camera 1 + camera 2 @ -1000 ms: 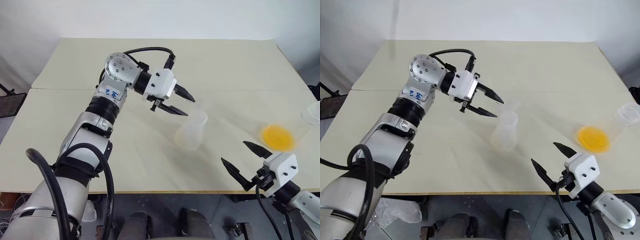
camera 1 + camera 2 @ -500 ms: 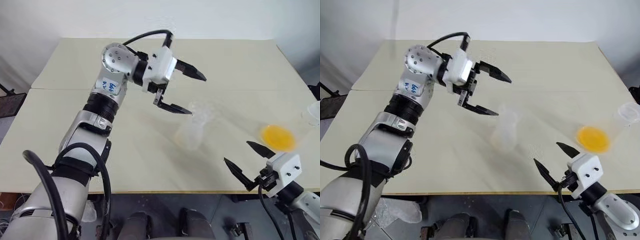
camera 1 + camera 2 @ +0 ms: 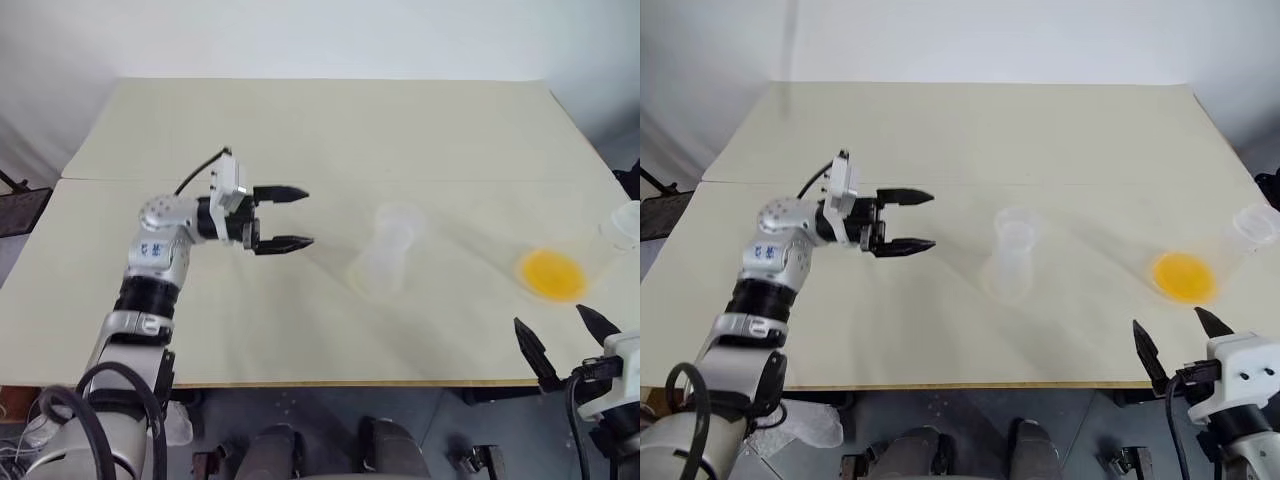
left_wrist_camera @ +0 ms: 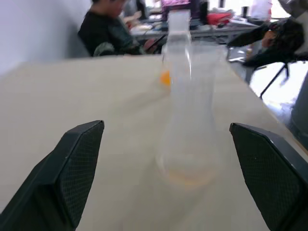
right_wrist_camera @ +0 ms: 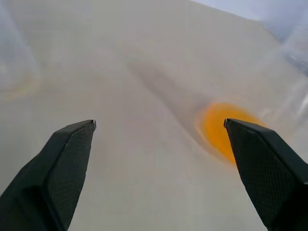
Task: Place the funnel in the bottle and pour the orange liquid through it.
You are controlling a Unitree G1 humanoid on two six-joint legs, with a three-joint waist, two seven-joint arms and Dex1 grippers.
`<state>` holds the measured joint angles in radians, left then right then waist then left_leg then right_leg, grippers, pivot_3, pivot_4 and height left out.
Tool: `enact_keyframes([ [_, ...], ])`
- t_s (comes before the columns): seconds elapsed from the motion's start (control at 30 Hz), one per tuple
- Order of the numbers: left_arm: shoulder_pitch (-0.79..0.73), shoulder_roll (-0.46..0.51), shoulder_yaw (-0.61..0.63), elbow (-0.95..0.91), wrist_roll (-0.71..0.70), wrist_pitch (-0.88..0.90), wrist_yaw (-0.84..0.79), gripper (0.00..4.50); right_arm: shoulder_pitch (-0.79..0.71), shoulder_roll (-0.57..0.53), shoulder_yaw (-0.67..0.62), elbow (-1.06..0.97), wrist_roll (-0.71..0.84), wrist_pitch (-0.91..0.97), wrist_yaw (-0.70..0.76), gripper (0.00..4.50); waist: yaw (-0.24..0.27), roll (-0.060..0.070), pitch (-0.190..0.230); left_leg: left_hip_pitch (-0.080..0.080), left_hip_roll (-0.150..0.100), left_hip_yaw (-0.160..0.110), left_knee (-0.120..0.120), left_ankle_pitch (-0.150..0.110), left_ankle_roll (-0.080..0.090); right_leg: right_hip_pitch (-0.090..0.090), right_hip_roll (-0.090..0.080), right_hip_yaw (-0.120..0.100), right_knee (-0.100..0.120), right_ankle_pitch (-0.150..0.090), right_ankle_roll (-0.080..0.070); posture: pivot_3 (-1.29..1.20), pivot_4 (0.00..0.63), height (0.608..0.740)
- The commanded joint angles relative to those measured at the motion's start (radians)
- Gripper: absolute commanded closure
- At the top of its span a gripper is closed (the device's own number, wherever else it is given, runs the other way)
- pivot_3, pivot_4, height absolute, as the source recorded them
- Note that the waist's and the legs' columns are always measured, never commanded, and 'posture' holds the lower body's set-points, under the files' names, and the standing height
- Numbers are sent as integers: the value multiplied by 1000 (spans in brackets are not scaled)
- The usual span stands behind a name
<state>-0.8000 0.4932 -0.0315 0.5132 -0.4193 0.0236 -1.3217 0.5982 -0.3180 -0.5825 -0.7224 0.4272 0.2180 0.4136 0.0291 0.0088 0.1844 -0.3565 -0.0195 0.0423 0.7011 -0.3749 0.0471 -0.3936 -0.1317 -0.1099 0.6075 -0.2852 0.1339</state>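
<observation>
Surface: pale cream table (image 3: 300, 130); seam runs across it, splitting a far panel from a near one; matte, light wall behind
Room: left wrist view shows a seated person (image 4: 109, 29) in dark top beyond table's far edge, w/ cluttered desks behind; black stand at table's left edge in head views
Writing: blue handwritten marks on left forearm sticker; too small to read
Bottle: bottle (image 3: 385, 260) upright near table centre; clear, wide base, narrow neck; funnel (image 3: 398, 218) seems to sit on its neck, outline faint so can't be sure
Liquid: orange liquid (image 3: 552, 273) in a clear cup (image 3: 1200, 262) at table's right side, well apart from bottle; cup's clear rim shows near right edge
L gripper: left gripper (image 3: 290, 217) over table left of bottle, pointing twd it, level; jaws wide apart; holds nothing, touches nothing; clear gap to bottle
R gripper: right gripper (image 3: 560, 340) at near right edge of table, just short of orange cup; jaws spread wide; nothing between them
</observation>
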Motion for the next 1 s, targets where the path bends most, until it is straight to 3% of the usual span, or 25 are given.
enact_keyframes([
  [0.03,65,14,25,-92,2,1,16,54,54,53,-38,-70,3,-25,-49,0,2,0,0,0,0,0,0,0,0,0,0,0,0,0,0,0,150,740],
  [0.27,148,-13,19,-135,13,-19,26,54,169,165,-109,-107,14,-50,-114,0,-3,1,-1,1,-1,-1,-1,0,0,0,0,3,0,0,0,0,150,740],
  [0.43,173,-34,23,-157,16,-32,46,54,152,164,-170,-71,26,-50,-152,0,-7,1,-1,2,-1,1,-2,0,-1,0,1,4,0,0,0,0,150,740],
  [0.73,253,-80,30,-287,7,-17,138,54,-178,-146,-299,244,88,119,-212,0,-6,3,-2,2,0,4,-2,-1,1,0,0,5,-1,0,0,0,150,740],
  [1.0,334,-75,30,-417,-4,47,193,54,-337,-297,-284,357,113,207,-172,0,-3,4,-2,2,-1,5,-1,0,2,1,-1,6,-2,0,0,0,150,740],
])
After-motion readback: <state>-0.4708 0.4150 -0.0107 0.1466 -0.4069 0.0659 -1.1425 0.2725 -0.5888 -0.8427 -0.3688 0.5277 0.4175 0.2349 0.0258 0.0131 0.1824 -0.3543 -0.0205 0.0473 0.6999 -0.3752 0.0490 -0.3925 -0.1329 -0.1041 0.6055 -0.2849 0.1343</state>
